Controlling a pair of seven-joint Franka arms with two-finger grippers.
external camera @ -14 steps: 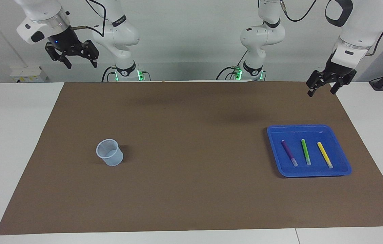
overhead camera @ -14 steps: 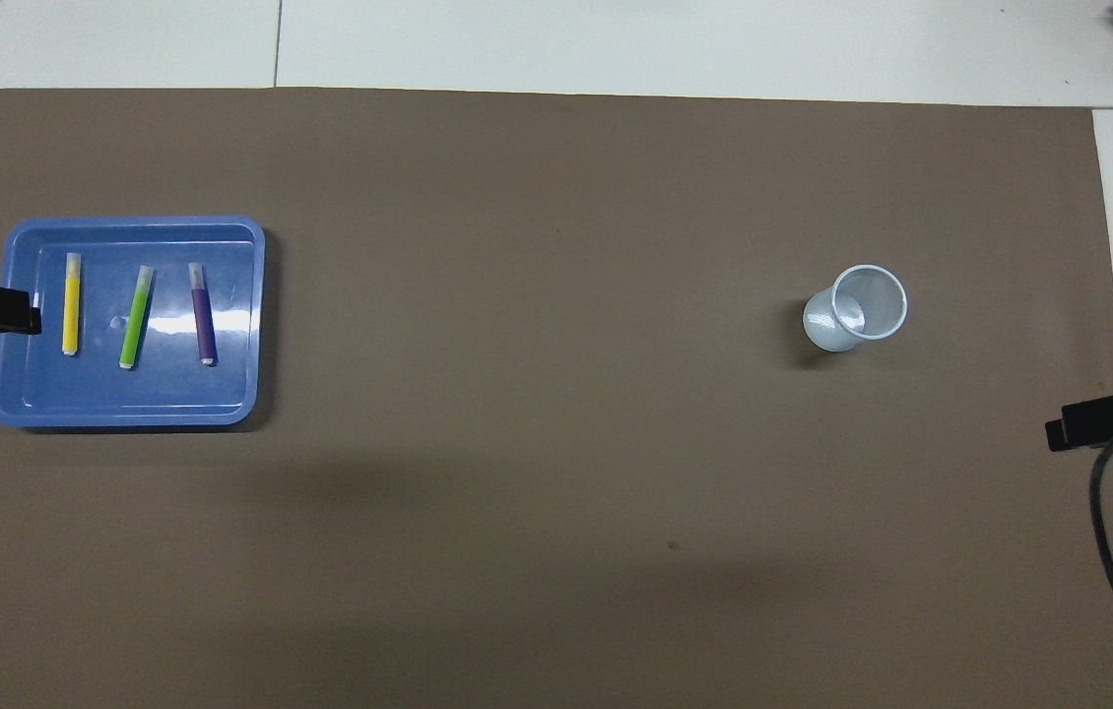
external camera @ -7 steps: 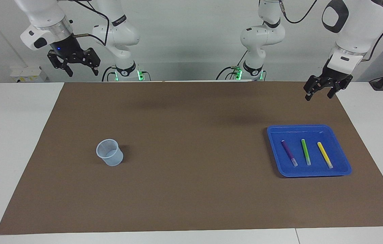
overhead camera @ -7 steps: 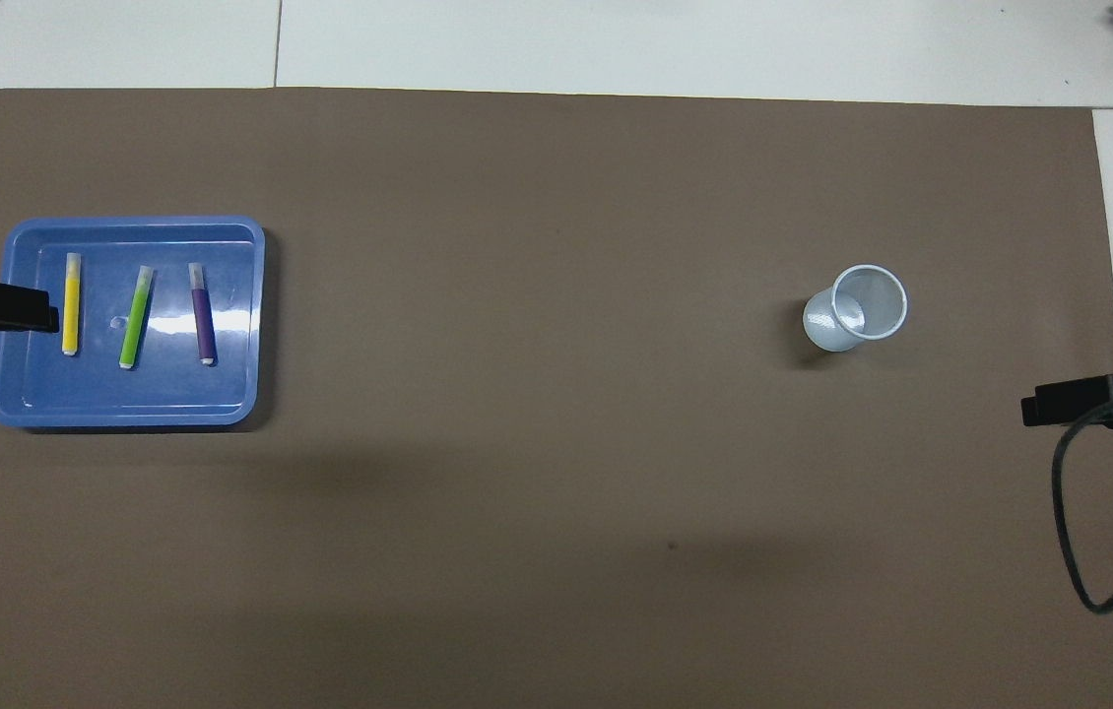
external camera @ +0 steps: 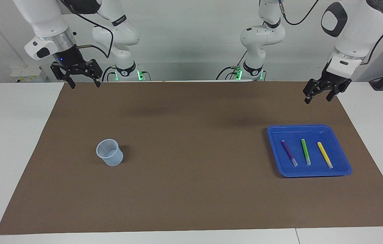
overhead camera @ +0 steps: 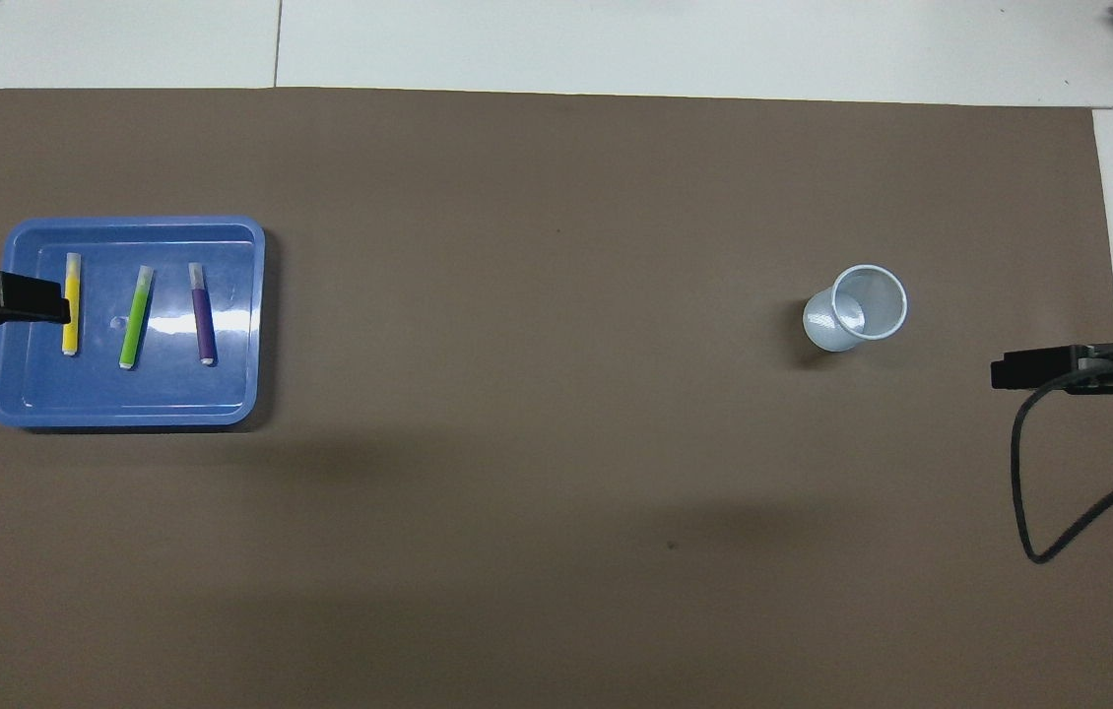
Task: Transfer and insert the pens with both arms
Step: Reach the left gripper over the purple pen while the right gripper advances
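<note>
Three pens (external camera: 305, 152), one blue tray (external camera: 342, 169), one clear cup (external camera: 109, 152), one brown mat (external camera: 195, 196), two grippers (external camera: 317, 96).

A brown rectangular mat (external camera: 191, 189) covers most of a white worktop (external camera: 12, 142), with a pale translucent plastic cup (external camera: 109, 157) standing upright on it toward the right arm's end and a shallow blue rectangular plastic tray (external camera: 344, 166) lying well apart toward the left arm's end.
</note>
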